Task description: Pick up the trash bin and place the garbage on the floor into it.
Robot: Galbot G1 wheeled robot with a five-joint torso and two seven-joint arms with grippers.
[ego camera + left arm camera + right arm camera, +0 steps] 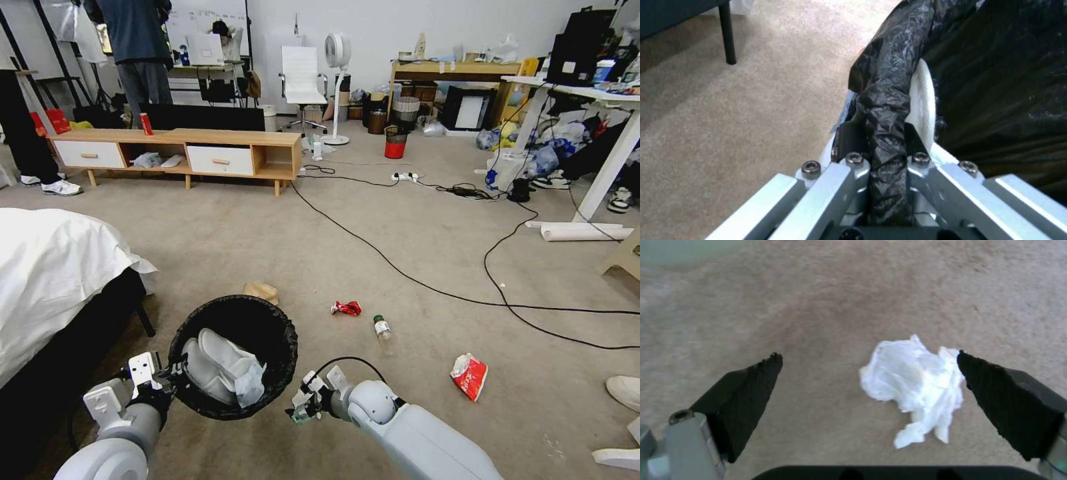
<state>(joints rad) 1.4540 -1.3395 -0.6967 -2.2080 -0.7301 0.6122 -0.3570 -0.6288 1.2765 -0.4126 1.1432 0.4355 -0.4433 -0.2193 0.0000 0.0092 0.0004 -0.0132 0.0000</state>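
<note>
the left gripper (175,375) was clamped on the bag-covered rim of the trash bin (283,333), one finger on each side of the black plastic in the left wrist view (887,146), holding the bin at the lower left of the head view beside the white-covered bed (53,280). white and pale blue tissues (227,370) lay inside the bin. the right gripper (301,407) hung just right of the bin, fingers spread wide over the floor (818,306), with a crumpled white tissue (913,381) lying on the carpet between them, nearer one finger (1009,403). farther out on the carpet lay a brown paper bag (262,291) just behind the bin, a red wrapper (346,307), a green-capped bottle (383,331) and a noodle cup (470,376).
</note>
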